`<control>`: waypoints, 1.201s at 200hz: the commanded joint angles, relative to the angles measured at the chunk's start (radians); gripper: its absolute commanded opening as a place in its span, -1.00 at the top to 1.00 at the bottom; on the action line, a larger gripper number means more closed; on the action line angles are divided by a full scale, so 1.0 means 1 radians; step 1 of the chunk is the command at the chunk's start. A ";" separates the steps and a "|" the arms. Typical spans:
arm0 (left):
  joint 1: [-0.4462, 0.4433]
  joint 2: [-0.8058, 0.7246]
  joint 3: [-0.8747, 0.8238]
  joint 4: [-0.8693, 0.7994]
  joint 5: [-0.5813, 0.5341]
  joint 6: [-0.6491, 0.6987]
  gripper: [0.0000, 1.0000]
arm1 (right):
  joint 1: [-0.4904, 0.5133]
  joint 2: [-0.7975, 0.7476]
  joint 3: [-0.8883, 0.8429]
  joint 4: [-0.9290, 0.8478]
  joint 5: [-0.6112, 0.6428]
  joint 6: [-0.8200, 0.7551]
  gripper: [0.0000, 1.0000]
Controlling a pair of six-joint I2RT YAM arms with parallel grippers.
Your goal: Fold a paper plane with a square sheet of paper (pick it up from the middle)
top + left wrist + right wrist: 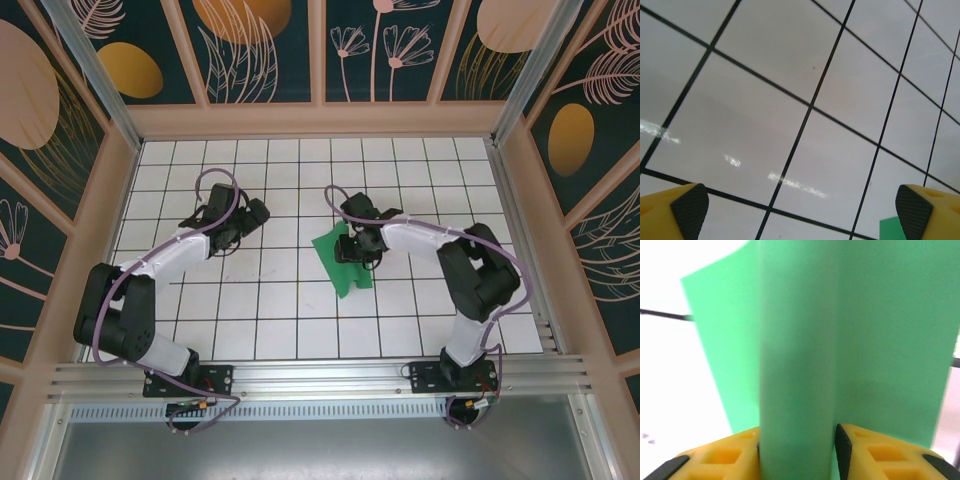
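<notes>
The square sheet of paper (350, 277) is green and lies on the white grid table (300, 320) just right of centre. My right gripper (351, 247) is down on its middle. In the right wrist view a raised ridge of the green paper (800, 340) stands between the yellow fingers (875, 455), and the black pads press on both its sides, so the right gripper (797, 452) is closing on it. My left gripper (232, 232) hovers over bare tiles to the left. It stands open (800, 212) with nothing between its fingertips (690, 207). A green paper corner (890, 229) shows beside its right finger.
A wooden frame (320, 122) with patterned panels walls the table at the back and both sides. A metal rail (320, 378) carrying both arm bases runs along the near edge. White tiles lie open in front of the paper and to its right.
</notes>
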 commanded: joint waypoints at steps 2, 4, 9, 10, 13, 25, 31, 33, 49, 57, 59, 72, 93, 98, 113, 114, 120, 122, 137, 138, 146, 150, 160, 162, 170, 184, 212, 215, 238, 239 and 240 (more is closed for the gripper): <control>0.007 -0.030 -0.049 0.069 0.078 -0.012 -0.93 | -0.052 -0.137 -0.080 0.293 -0.274 0.139 0.22; 0.006 -0.033 -0.053 0.076 0.083 -0.013 -0.92 | -0.056 -0.146 -0.089 0.313 -0.288 0.154 0.22; 0.007 -0.039 -0.063 0.093 0.098 -0.015 -0.90 | -0.066 -0.161 -0.114 0.371 -0.327 0.185 0.22; 0.007 -0.040 -0.065 0.096 0.100 -0.015 -0.90 | -0.067 -0.163 -0.118 0.382 -0.335 0.191 0.22; 0.006 -0.043 -0.071 0.106 0.110 -0.016 -0.89 | -0.070 -0.170 -0.133 0.410 -0.358 0.210 0.22; 0.006 -0.055 -0.091 0.141 0.144 -0.021 -0.86 | -0.070 -0.181 -0.175 0.507 -0.421 0.263 0.23; 0.007 -0.060 -0.102 0.157 0.157 -0.026 -0.85 | -0.069 -0.178 -0.187 0.528 -0.434 0.275 0.23; 0.007 -0.062 -0.107 0.162 0.162 -0.029 -0.85 | -0.070 -0.177 -0.189 0.530 -0.436 0.277 0.23; 0.007 -0.074 -0.133 0.213 0.205 -0.037 -0.82 | -0.070 -0.152 -0.197 0.523 -0.426 0.278 0.23; 0.007 -0.075 -0.140 0.228 0.221 -0.038 -0.81 | -0.099 -0.142 -0.203 0.519 -0.410 0.275 0.23; 0.006 -0.075 -0.142 0.231 0.226 -0.039 -0.81 | -0.100 -0.138 -0.204 0.519 -0.405 0.274 0.23; 0.007 -0.073 -0.151 0.254 0.258 -0.040 -0.78 | -0.108 -0.117 -0.212 0.501 -0.361 0.264 0.23; 0.005 -0.071 -0.167 0.284 0.289 -0.051 -0.76 | -0.114 -0.088 -0.210 0.460 -0.283 0.228 0.21; 0.006 -0.070 -0.172 0.289 0.293 -0.055 -0.76 | -0.116 -0.082 -0.209 0.452 -0.268 0.220 0.19; 0.005 -0.070 -0.181 0.303 0.303 -0.063 -0.76 | -0.121 -0.066 -0.201 0.417 -0.216 0.194 0.14; 0.005 -0.070 -0.181 0.304 0.304 -0.064 -0.76 | -0.121 -0.065 -0.202 0.415 -0.212 0.193 0.14; 0.004 -0.068 -0.183 0.308 0.307 -0.067 -0.76 | -0.123 -0.057 -0.199 0.401 -0.196 0.185 0.11; 0.004 -0.067 -0.183 0.309 0.309 -0.068 -0.76 | -0.124 -0.056 -0.198 0.398 -0.193 0.183 0.11; 0.003 -0.063 -0.185 0.316 0.319 -0.070 -0.75 | -0.131 -0.049 -0.194 0.374 -0.163 0.169 0.04; 0.003 -0.062 -0.186 0.318 0.321 -0.070 -0.75 | -0.131 -0.048 -0.194 0.373 -0.161 0.169 0.04; 0.002 -0.059 -0.187 0.320 0.324 -0.072 -0.76 | -0.132 -0.048 -0.192 0.359 -0.139 0.162 -0.02; 0.001 -0.057 -0.187 0.322 0.325 -0.072 -0.76 | -0.132 -0.049 -0.192 0.353 -0.127 0.159 -0.06; -0.002 -0.052 -0.187 0.329 0.333 -0.073 -0.76 | -0.135 -0.055 -0.188 0.338 -0.106 0.151 -0.14; -0.002 -0.052 -0.187 0.329 0.334 -0.072 -0.76 | -0.136 -0.058 -0.188 0.335 -0.103 0.151 -0.15; -0.006 -0.047 -0.187 0.333 0.339 -0.072 -0.76 | -0.137 -0.067 -0.189 0.330 -0.090 0.146 -0.21; -0.014 -0.035 -0.184 0.345 0.355 -0.073 -0.76 | -0.143 -0.080 -0.186 0.313 -0.061 0.141 -0.32; -0.045 -0.002 -0.168 0.369 0.378 -0.071 -0.77 | -0.159 -0.091 -0.189 0.288 -0.026 0.134 -0.44; -0.051 0.001 -0.166 0.371 0.379 -0.070 -0.77 | -0.162 -0.090 -0.189 0.287 -0.023 0.133 -0.45; -0.094 0.035 -0.137 0.379 0.380 -0.067 -0.75 | -0.178 -0.105 -0.204 0.286 -0.022 0.131 -0.49; -0.095 0.036 -0.134 0.379 0.380 -0.067 -0.75 | -0.179 -0.106 -0.204 0.287 -0.022 0.131 -0.49; -0.098 0.037 -0.133 0.379 0.379 -0.068 -0.75 | -0.180 -0.106 -0.206 0.287 -0.022 0.131 -0.49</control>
